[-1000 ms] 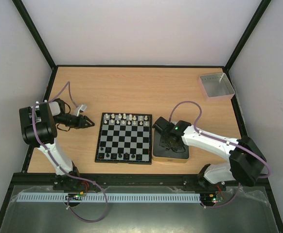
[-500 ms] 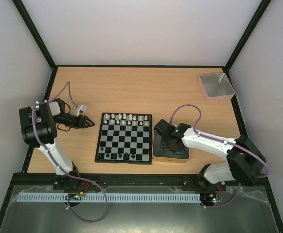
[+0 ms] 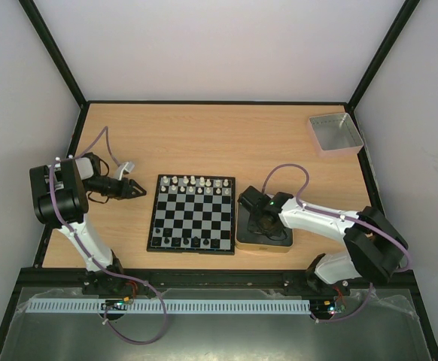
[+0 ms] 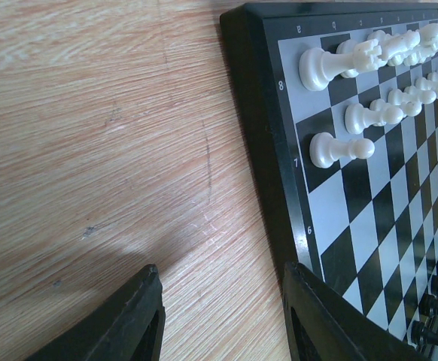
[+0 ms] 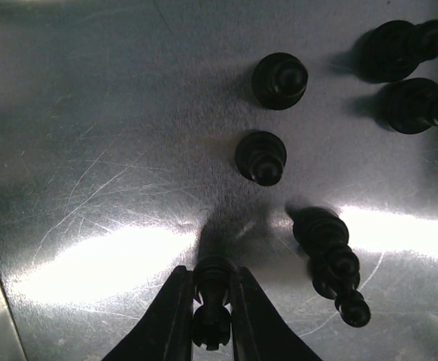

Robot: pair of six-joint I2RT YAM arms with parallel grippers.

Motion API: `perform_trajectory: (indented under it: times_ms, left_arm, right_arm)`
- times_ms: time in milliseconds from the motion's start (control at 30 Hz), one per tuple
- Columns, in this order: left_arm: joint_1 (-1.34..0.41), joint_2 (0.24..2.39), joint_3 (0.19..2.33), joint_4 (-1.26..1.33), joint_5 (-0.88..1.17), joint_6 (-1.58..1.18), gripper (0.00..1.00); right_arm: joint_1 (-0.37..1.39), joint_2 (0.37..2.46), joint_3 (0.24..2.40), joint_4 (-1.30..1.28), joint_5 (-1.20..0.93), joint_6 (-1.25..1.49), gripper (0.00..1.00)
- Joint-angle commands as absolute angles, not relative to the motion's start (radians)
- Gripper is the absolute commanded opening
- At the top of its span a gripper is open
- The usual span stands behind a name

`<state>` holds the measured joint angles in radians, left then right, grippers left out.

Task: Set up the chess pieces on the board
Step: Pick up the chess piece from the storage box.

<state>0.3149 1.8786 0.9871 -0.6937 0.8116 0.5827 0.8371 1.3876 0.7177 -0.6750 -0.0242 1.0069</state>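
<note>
The right gripper (image 5: 212, 322) is reaching into the tin (image 3: 268, 247) by the table's near edge, jaws clamping 1 black piece (image 5: 212, 277), likely for the board (image 3: 192, 214) just beside. The left gripper (image 4: 223, 308) is hovering off the board's left side, jaws apart, keeping clear.

Board (image 4: 354, 195): runs off left wrist picture's edges. Black piece (image 5: 211, 304) in right gripper (image 5: 211, 274): flanks hidden by fingers (image 5: 170, 320), kind unclear. Tin (image 3: 264, 247) contents: mostly covered by right arm (image 3: 317, 218) in top view

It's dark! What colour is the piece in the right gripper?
The piece is black; right wrist view shows best.
</note>
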Motion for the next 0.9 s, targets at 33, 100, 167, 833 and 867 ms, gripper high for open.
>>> perform_trajectory:
  times_ms: [33, 100, 167, 833, 867]
  left_arm:
    - [0.324, 1.964, 0.937, -0.662, 0.557, 0.584, 0.46]
    - [0.323, 1.964, 0.937, -0.662, 0.558, 0.585, 0.46]
    - [0.326, 1.963, 0.937, -0.663, 0.561, 0.587, 0.46]
    - [0.334, 1.96, 0.939, -0.666, 0.567, 0.589, 0.46]
    - [0.335, 1.963, 0.939, -0.667, 0.567, 0.589, 0.46]
  right_arm:
    - [0.832, 1.373, 0.729, -0.716, -0.001, 0.998, 0.11]
    - [0.832, 1.369, 0.746, -0.743, 0.014, 0.999, 0.1]
    - [0.832, 1.363, 0.766, -0.768, 0.022, 0.995, 0.09]
    - [1.206, 1.519, 1.051, -0.854, 0.057, 1.173, 0.09]
    - [1.218, 1.529, 1.052, -0.846, 0.051, 1.178, 0.09]
